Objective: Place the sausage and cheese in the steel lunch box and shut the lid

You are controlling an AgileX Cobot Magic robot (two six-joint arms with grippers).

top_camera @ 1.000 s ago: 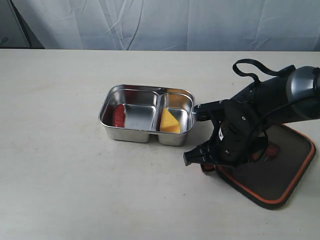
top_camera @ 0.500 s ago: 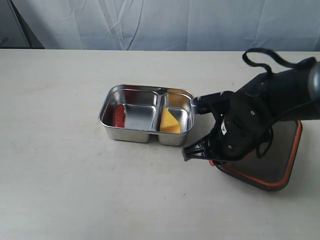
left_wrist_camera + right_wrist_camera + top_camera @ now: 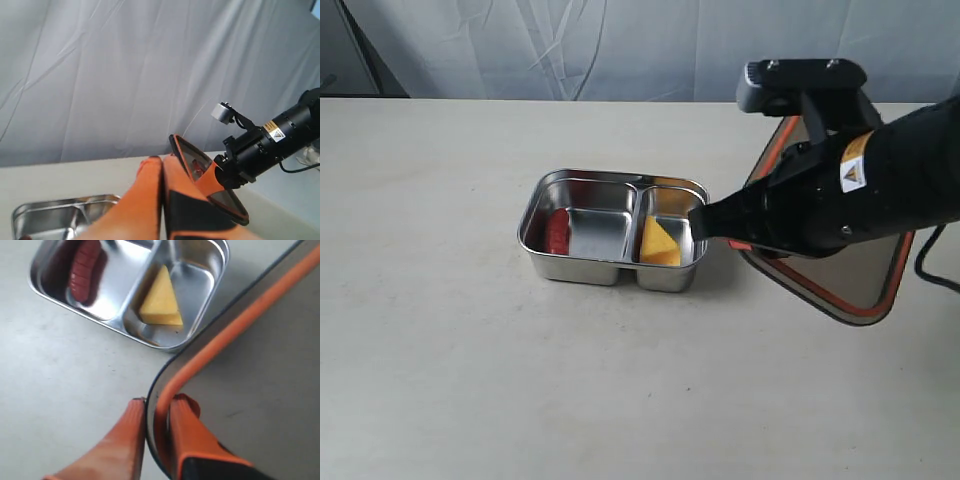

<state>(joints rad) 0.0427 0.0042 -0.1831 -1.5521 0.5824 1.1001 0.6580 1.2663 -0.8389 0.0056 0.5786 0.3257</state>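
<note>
Orange fingers of the right gripper (image 3: 159,402) are nearly together, pinching the dark rim of the lid (image 3: 260,370) at a rounded corner. One finger sits on each face with the thin edge between. Edge grip makes sense: the lid is flat with no handle, so the rim is the only bite. Lid hangs steeply tilted from the grip, orange seal (image 3: 240,324) showing along the rim on the wrist-camera side. Exterior view can't tell me whether its low corner touches the table (image 3: 60,380) or clears it.

Just beyond the fingertips, apart from the lid, sits the steel lunch box (image 3: 200,275), top open. Compartment nearer the hand, the smaller one, holds the cheese (image 3: 160,302), flat on its triangular face. Farther compartment, the larger, holds the sausage (image 3: 85,267) along the far end wall. Both foods are in, so loading looks done and the lid is the step in hand. The next move likely needs the lid levelled, seal side down, and lined up over the box rim before lowering. A corner pinch may let it swing or slip.

Farthest off is the left gripper (image 3: 161,160): jaws pressed together, nothing held, raised above the table with the box showing below it. Probably parked clear of the lid's path.
</note>
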